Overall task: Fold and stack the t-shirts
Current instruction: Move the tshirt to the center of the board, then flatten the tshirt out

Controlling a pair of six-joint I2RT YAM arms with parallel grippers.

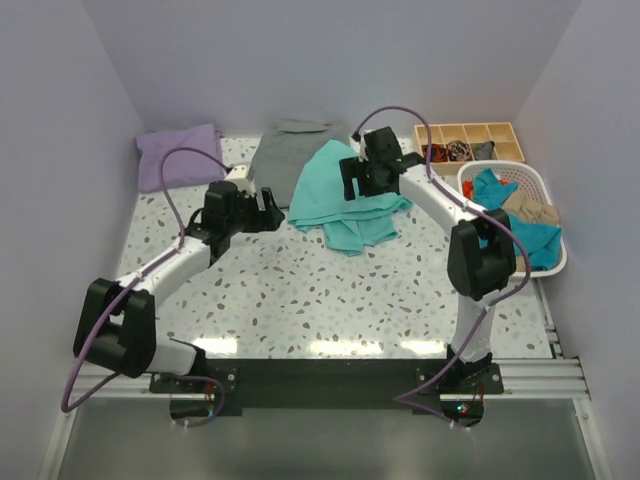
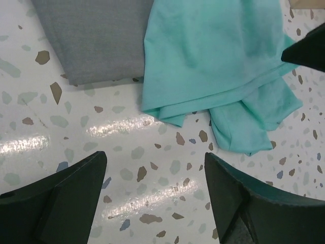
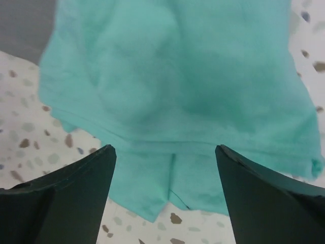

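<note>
Top external: turquoise t-shirt (image 1: 345, 205) lay crumpled near the worktop's (image 1: 330, 290) far edge. Left gripper (image 1: 266, 212) and right gripper (image 1: 355, 183) were spread, empty. Pre-fold; next likely needs hem grasp.

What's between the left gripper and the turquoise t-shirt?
Nothing but bare speckled tabletop separates the left gripper from the turquoise t-shirt, per the left wrist view.

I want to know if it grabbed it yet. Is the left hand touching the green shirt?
Apart. The left wrist view shows the open left hand over bare speckled table, with the green shirt lying beyond its fingertips.
</note>
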